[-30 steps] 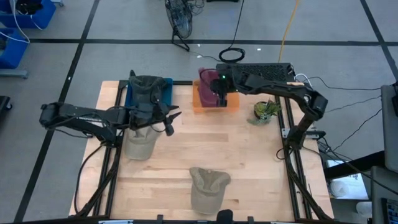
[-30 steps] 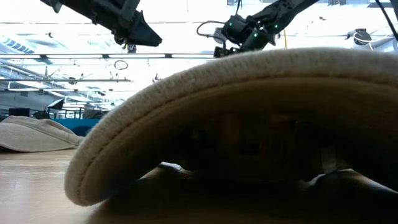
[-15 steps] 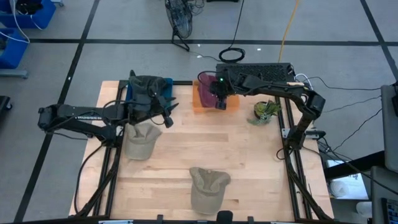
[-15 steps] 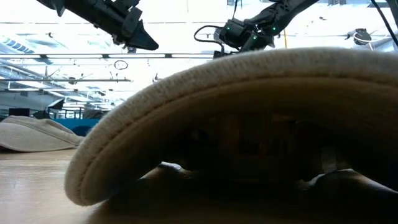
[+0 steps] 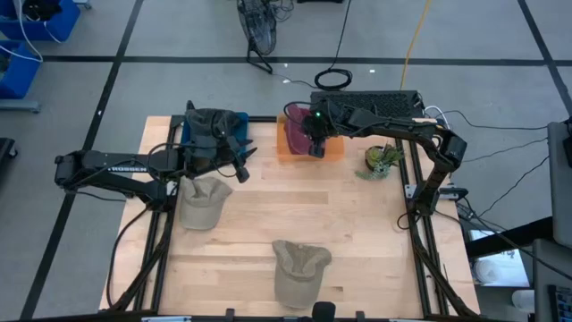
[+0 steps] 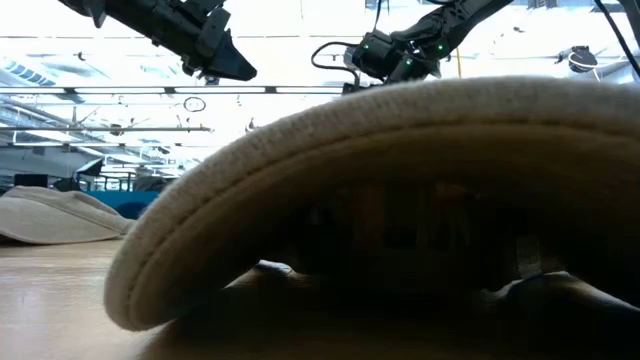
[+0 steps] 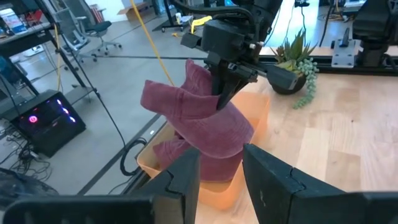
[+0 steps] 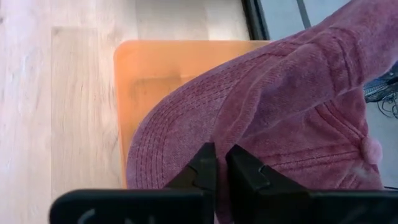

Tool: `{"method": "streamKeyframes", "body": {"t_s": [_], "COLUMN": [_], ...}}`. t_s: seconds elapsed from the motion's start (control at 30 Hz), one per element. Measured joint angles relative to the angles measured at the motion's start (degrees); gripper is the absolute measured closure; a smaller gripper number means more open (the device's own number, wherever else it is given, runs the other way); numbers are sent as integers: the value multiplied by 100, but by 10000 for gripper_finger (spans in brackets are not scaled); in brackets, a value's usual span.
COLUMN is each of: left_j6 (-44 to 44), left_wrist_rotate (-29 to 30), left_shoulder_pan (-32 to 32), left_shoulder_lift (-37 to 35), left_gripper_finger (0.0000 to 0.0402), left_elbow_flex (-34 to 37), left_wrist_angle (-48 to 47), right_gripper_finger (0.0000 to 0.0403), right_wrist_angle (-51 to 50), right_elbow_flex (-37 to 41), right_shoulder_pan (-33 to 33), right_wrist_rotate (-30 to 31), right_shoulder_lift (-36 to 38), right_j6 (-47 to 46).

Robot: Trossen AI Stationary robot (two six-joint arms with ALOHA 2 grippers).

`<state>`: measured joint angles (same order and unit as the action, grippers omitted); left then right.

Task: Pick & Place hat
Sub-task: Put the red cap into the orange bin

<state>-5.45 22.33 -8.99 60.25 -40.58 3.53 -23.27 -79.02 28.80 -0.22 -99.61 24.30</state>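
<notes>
Seen from above, the right gripper [image 5: 315,143] hangs over the orange tray [image 5: 332,152] at about 12 o'clock on the table [image 5: 357,233], its two fingers [image 8: 205,163] pressed almost together with only a thin slit between them, pinching a fold of the maroon hat [image 5: 293,125]. The left wrist view shows that hat [image 7: 199,127] draped down from the pinch, its lower part resting inside the tray [image 7: 252,112]. The left gripper [image 5: 239,167] is raised above the table at roughly 10 o'clock, its fingers [image 7: 273,180] standing partly apart with nothing between them. Directly under that arm a beige hat [image 5: 204,200] lies on the wood, and behind it at 11 o'clock a dark olive hat [image 5: 207,127] sits on a blue tray [image 5: 239,120]. A second beige hat [image 5: 298,268] lies at 6 o'clock near the table's front edge; its brim [image 6: 330,170] fills the low view. A small potted plant [image 5: 381,161] stands at 2 o'clock, just beside the orange tray
</notes>
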Motion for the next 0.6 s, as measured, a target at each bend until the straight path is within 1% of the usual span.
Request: {"method": "streamKeyframes", "body": {"t_s": [0.27,0.37,0.5,0.6], "left_j6": [154,192,256,262], "left_wrist_rotate": [-1,-1,-1,-1], "left_shoulder_pan": [2,2,2,2], "left_shoulder_lift": [0,0,0,0], "left_gripper_finger": [277,277,277,277], "left_elbow_flex": [0,0,0,0], "left_wrist_angle": [0,0,-22,-63], "right_gripper_finger": [358,338,307,285], "right_wrist_angle": [111,70,275,462], "right_elbow_flex": [0,22,273,546], "right_shoulder_pan": [0,0,0,-2], "right_wrist_rotate": [11,14,72,380], "right_shoulder_lift": [0,2,9,7], "right_j6": [-90,-78,-56,65]}}
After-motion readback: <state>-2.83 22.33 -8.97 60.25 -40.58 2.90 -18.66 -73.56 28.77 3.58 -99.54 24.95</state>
